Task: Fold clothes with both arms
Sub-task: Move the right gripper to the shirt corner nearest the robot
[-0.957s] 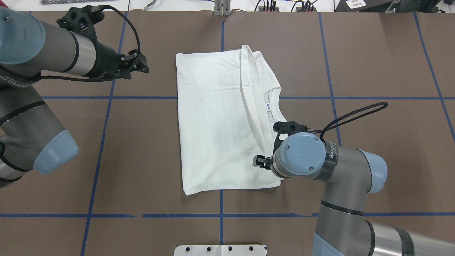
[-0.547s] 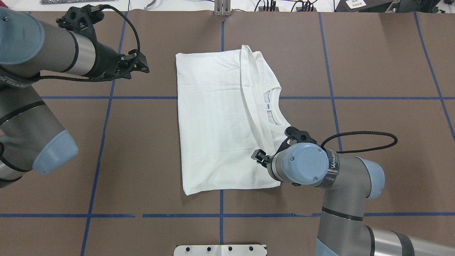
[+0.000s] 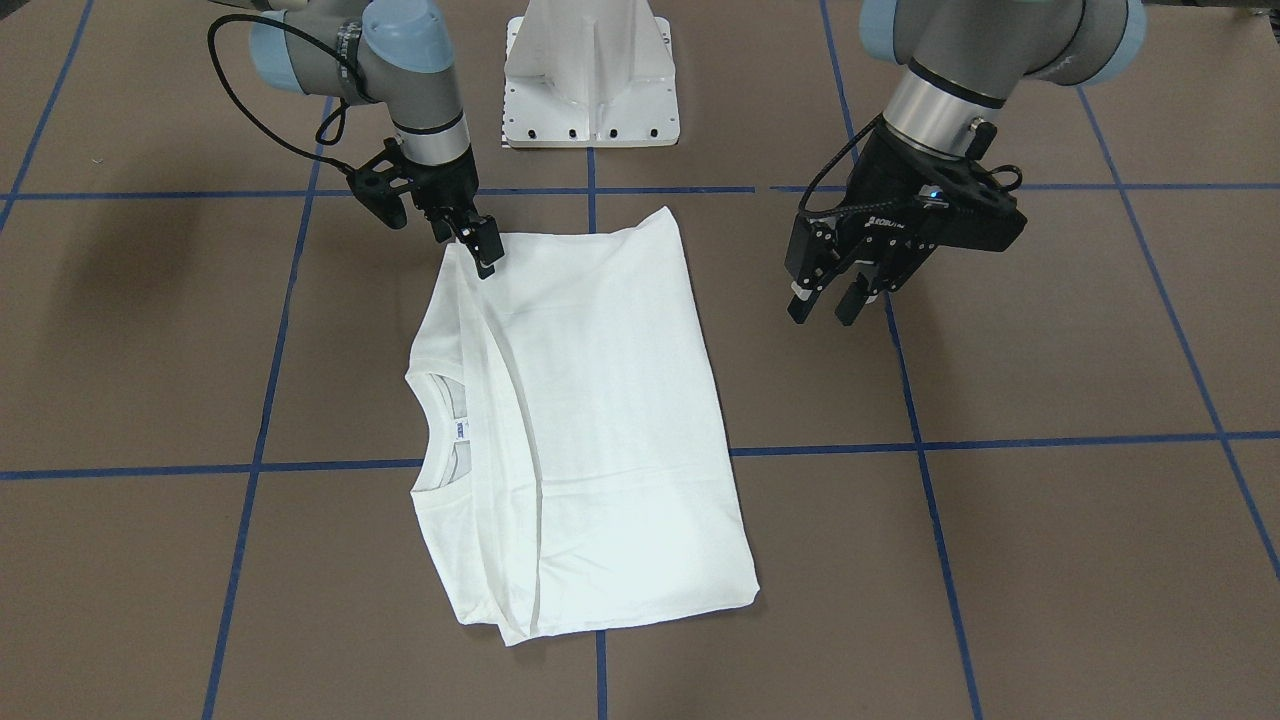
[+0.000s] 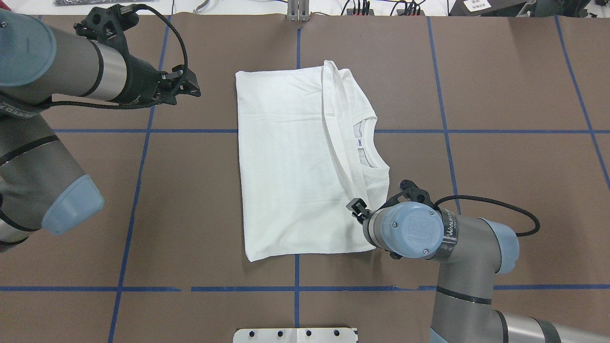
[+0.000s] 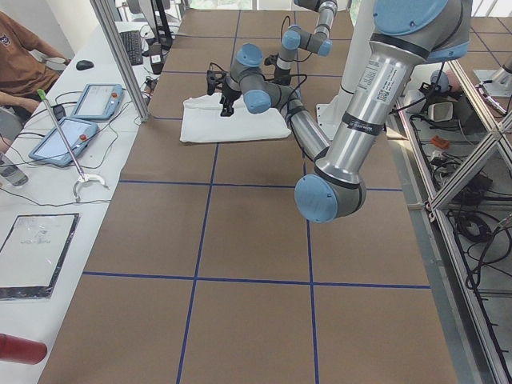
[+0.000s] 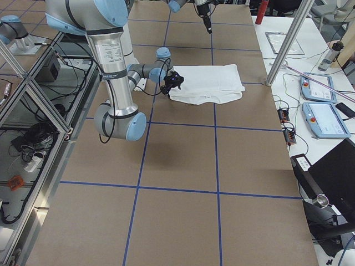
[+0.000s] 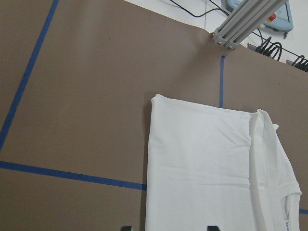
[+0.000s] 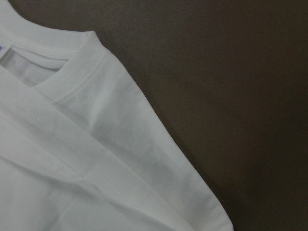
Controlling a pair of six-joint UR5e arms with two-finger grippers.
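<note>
The white shirt (image 3: pixel 600 420) lies folded flat in the middle of the brown table, collar and small label (image 4: pixel 360 143) toward the robot's right. My right gripper (image 3: pixel 480 250) is low at the shirt's near right corner (image 4: pixel 356 207), its fingers wide open. The right wrist view holds only the collar and shoulder edge (image 8: pixel 96 159) up close, with no fingers in it. My left gripper (image 3: pixel 840 300) hovers open and empty over bare table, well left of the shirt (image 4: pixel 188 85). The left wrist view looks down on the shirt's far left corner (image 7: pixel 207 168).
The white pedestal base (image 3: pixel 590 80) stands at the robot's side of the table. Blue tape lines (image 4: pixel 143 131) grid the brown surface. An aluminium post (image 7: pixel 240 24) and cables (image 4: pixel 381 8) sit at the far edge. A side bench holds tablets (image 5: pixel 72 136), with a person seated beside it.
The right arm's wrist has turned, the gripper staying near the shirt's right edge. The left arm and the shirt have stayed put.
</note>
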